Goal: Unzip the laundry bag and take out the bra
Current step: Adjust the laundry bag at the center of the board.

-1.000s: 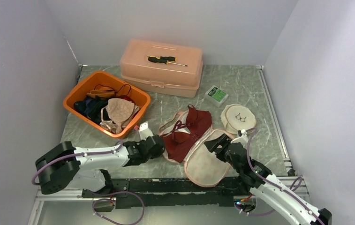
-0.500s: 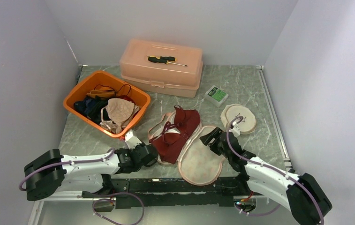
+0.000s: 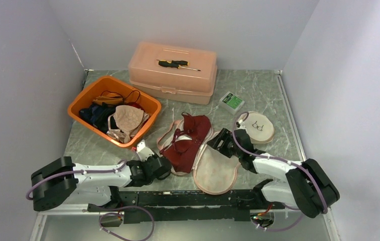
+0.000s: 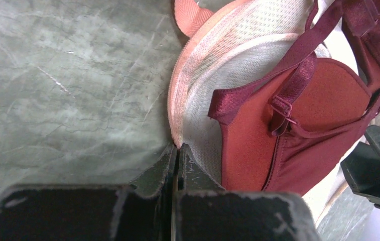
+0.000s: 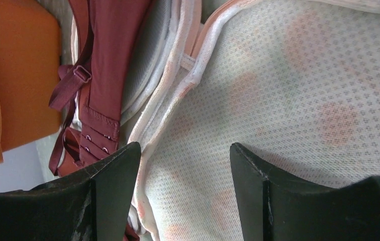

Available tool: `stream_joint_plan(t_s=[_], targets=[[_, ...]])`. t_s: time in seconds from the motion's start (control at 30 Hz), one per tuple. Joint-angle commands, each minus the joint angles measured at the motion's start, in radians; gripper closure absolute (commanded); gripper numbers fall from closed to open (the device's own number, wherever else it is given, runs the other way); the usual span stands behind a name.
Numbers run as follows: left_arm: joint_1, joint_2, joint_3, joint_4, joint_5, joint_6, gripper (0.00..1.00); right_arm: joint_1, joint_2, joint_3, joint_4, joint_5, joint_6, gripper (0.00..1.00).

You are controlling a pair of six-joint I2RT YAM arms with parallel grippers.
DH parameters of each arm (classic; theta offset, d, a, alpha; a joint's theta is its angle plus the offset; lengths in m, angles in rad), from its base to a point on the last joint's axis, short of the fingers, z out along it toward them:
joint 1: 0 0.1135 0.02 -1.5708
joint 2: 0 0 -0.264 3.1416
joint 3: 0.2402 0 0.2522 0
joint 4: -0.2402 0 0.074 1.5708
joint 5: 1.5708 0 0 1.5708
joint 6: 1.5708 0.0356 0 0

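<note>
The laundry bag (image 3: 217,173), pale mesh with pink trim, lies unzipped in two halves near the table's front. A dark red bra (image 3: 187,143) rests on the left half, its strap and cup filling the left wrist view (image 4: 323,100). My left gripper (image 3: 163,168) is shut on the bag's pink rim (image 4: 187,75) at the front left, its tips (image 4: 177,148) pinching the edge. My right gripper (image 3: 219,145) is open, its fingers spread over the mesh of the right half (image 5: 288,90), with nothing between them (image 5: 185,150). The bra's hook band (image 5: 102,75) shows to its left.
An orange basket (image 3: 77,108) of clothes stands at the back left. Behind the bag is a pink lidded box (image 3: 173,73) with a screwdriver (image 3: 177,64) on top. A green packet (image 3: 232,102) and a small round pouch (image 3: 256,126) lie at the right.
The bag and bra have slid left and slightly back. My left gripper drew toward the near edge with the rim. My right gripper moved up-left over the mesh and narrowed a little.
</note>
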Motion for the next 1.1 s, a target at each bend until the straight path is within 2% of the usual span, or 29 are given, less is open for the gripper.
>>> stream_joint_plan(t_s=[0.0, 0.07, 0.2, 0.27, 0.33, 0.4, 0.47, 0.57, 0.7, 0.8, 0.9, 1.07], targets=[[-0.009, 0.036, 0.033, 0.082, 0.008, 0.037, 0.97, -0.008, 0.020, 0.055, 0.019, -0.079, -0.071, 0.29], [-0.009, 0.054, 0.049, 0.077, 0.014, 0.049, 0.97, -0.009, -0.004, 0.067, -0.037, -0.057, -0.084, 0.26], [-0.009, 0.043, 0.082, -0.015, 0.008, 0.056, 0.93, -0.011, -0.190, 0.086, -0.220, 0.017, -0.128, 0.22], [-0.009, 0.012, 0.092, -0.070, 0.008, 0.076, 0.84, -0.012, -0.284, 0.110, -0.324, 0.043, -0.164, 0.20], [-0.009, -0.026, 0.095, -0.135, 0.014, 0.090, 0.68, -0.014, -0.363, 0.127, -0.426, 0.059, -0.189, 0.19], [-0.009, -0.071, 0.089, -0.181, 0.026, 0.130, 0.56, -0.015, -0.432, 0.135, -0.501, 0.058, -0.205, 0.19], [-0.009, -0.121, 0.088, -0.236, 0.039, 0.183, 0.48, -0.015, -0.501, 0.128, -0.550, 0.058, -0.211, 0.19], [-0.006, -0.178, 0.103, -0.273, 0.042, 0.341, 0.39, -0.016, -0.596, 0.088, -0.567, 0.023, -0.208, 0.20], [0.064, -0.207, 0.134, -0.257, 0.096, 0.556, 0.37, -0.015, -0.722, -0.001, -0.531, -0.050, -0.198, 0.23], [0.212, -0.199, 0.115, -0.162, 0.250, 0.672, 0.40, -0.016, -0.782, -0.060, -0.504, -0.104, -0.178, 0.24], [0.336, -0.170, 0.098, -0.071, 0.374, 0.723, 0.45, -0.016, -0.822, -0.089, -0.500, -0.140, -0.173, 0.25], [0.398, -0.061, 0.138, 0.016, 0.461, 0.790, 0.51, -0.016, -0.856, -0.104, -0.500, -0.176, -0.169, 0.26]])
